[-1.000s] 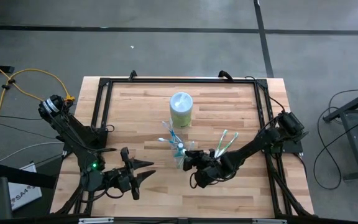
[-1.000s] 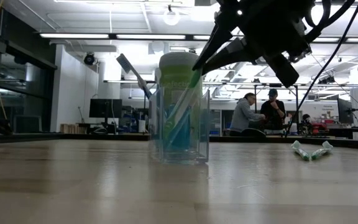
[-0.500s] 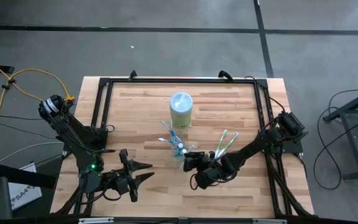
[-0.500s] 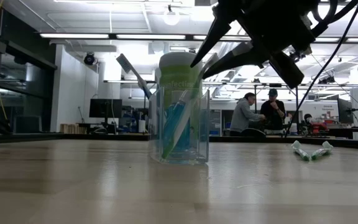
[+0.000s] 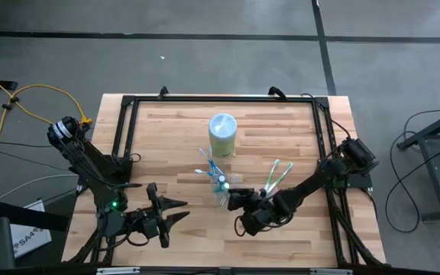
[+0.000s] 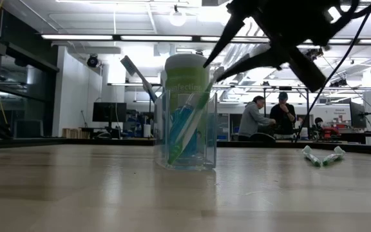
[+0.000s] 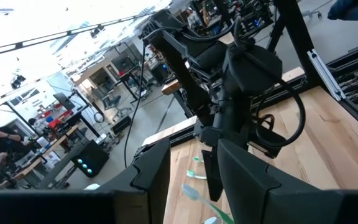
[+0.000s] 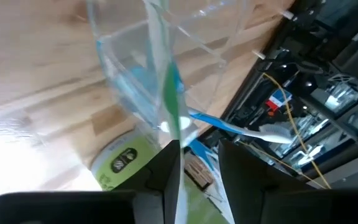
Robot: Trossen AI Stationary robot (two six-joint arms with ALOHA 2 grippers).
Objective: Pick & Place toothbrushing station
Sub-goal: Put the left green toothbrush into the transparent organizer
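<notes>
Tumbler (image 5: pixel 221 194), clear and square-sided, stands on the wooden table (image 5: pixel 182 137) a little toward 6 o'clock from its centre. A green-and-white toothbrush (image 6: pixel 187 127) leans inside it beside blue-and-white toothbrushes (image 6: pixel 184 132), one of which sticks out past the rim toward 11 o'clock in the low view. The right gripper (image 5: pixel 234 199) hangs directly over the tumbler on its 3 o'clock side; in the low view its two fingers (image 6: pixel 223 38) stand spread apart above the rim, clear of the green-and-white toothbrush, gripping nothing. The right wrist view looks down between those parted fingers at the brush handle and the tumbler wall. A round white-lidded green canister (image 5: pixel 222 134) stands at 12 o'clock from the tumbler, just behind it. Two more green-and-white toothbrushes (image 5: pixel 276 175) lie flat on the table at 2 o'clock from the tumbler, near each other and well apart from it. The left gripper (image 5: pixel 173 211) waits at 8 o'clock near the table's front edge, fingers parted and empty. Two people (image 6: pixel 266 116) sit in the room beyond.
</notes>
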